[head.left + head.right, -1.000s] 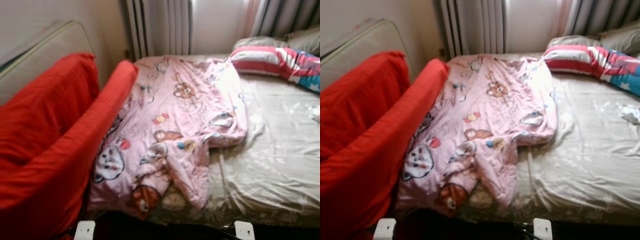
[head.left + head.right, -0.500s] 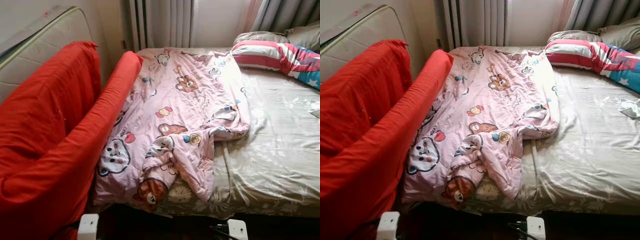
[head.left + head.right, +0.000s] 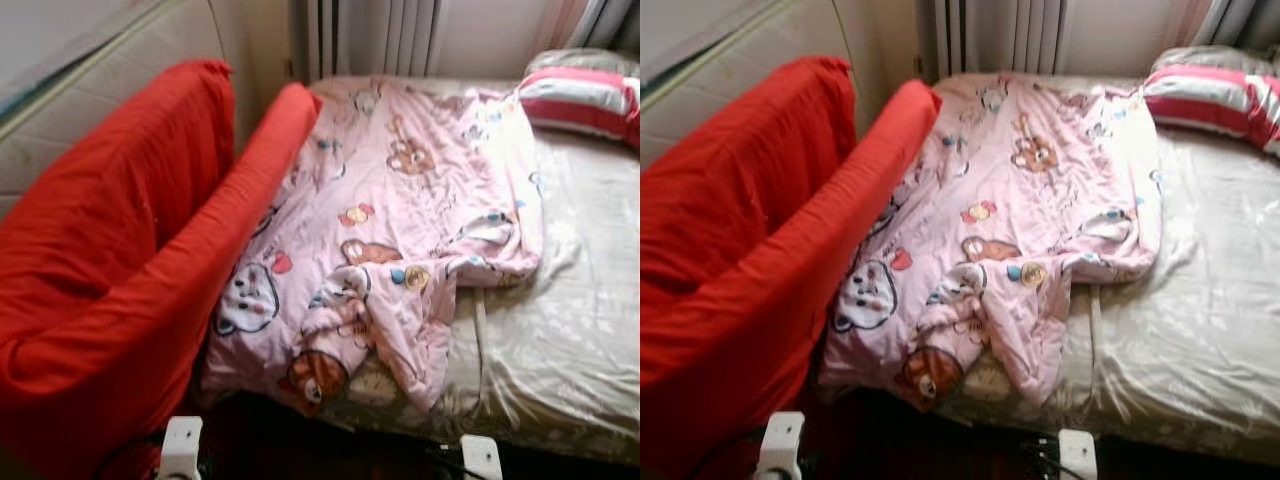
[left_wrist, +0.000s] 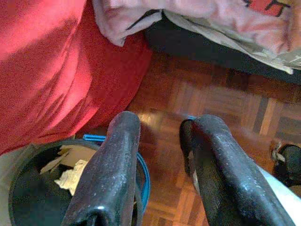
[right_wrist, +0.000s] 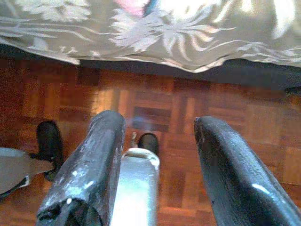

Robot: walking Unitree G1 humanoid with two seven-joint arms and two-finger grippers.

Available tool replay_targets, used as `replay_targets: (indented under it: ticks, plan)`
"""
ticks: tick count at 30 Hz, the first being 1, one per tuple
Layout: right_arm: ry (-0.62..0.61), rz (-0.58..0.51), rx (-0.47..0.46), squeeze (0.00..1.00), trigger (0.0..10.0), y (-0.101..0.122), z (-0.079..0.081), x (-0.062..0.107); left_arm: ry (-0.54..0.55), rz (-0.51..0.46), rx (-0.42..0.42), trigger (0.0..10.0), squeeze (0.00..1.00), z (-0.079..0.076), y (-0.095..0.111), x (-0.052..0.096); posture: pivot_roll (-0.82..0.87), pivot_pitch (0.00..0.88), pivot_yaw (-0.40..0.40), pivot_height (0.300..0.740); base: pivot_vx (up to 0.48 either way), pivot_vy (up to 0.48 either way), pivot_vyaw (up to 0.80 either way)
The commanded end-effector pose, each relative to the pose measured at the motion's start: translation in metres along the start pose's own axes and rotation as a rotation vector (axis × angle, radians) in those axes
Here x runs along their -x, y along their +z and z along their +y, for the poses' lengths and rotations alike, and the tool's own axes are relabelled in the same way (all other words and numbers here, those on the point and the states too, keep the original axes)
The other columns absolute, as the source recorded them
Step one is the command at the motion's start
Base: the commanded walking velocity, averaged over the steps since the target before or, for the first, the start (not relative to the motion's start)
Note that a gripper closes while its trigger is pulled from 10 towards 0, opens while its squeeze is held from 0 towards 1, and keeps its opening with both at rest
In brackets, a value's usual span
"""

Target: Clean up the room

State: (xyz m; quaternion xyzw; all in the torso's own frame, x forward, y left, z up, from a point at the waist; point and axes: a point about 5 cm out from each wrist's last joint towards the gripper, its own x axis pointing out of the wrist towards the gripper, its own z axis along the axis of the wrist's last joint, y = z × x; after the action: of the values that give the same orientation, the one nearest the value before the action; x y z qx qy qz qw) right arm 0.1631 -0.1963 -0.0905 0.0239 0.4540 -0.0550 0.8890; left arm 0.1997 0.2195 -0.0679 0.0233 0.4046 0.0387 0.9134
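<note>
A pink quilt (image 3: 400,220) printed with cartoon bears lies rumpled across the left half of the bed (image 3: 570,330), one corner hanging over the near edge. A red-covered sofa (image 3: 120,270) stands against the bed's left side. My left gripper (image 4: 161,125) hangs open over parquet floor, just above a dark bin with a blue rim (image 4: 96,138) holding crumpled paper (image 4: 70,176). My right gripper (image 5: 159,123) hangs open over the parquet, near the flowered sheet edge (image 5: 155,33) of the bed.
A red-and-white striped pillow (image 3: 580,100) lies at the bed's far right. Grey curtains hang at the wall behind. A pale mattress (image 3: 100,100) leans behind the sofa. Dark floor (image 3: 300,440) runs along the bed's near edge.
The whole picture has slid to the right and turned slightly blurred, so the camera has turned left. The quilt, sofa and pillow lie as before.
</note>
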Motion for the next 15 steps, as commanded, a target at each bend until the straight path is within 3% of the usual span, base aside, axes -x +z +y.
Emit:
replay_targets:
  ticks: [1,3,12,15]
  plan:
    - [0.003,0.027,0.000,0.00,10.0,-0.010,0.000,0.002,0.004,0.029,-0.011,10.0,0.00,0.003,-0.010,0.003,-0.03,0.098,0.052,0.740,0.000,0.000,0.00]
    - [0.007,0.026,0.000,0.00,10.0,-0.010,0.002,0.002,0.003,0.026,-0.012,10.0,0.00,0.002,-0.009,0.003,-0.03,0.098,0.052,0.740,0.000,0.000,0.00]
    - [0.011,0.020,-0.005,0.00,10.0,-0.007,0.011,0.001,-0.001,0.013,-0.014,10.0,0.00,0.000,-0.004,0.001,-0.03,0.107,0.050,0.740,0.000,0.000,0.80]
    - [0.004,0.011,-0.034,0.00,10.0,-0.005,0.015,0.000,-0.009,0.009,-0.013,10.0,0.00,-0.002,-0.004,0.001,-0.03,0.109,0.049,0.740,0.000,0.000,0.00]
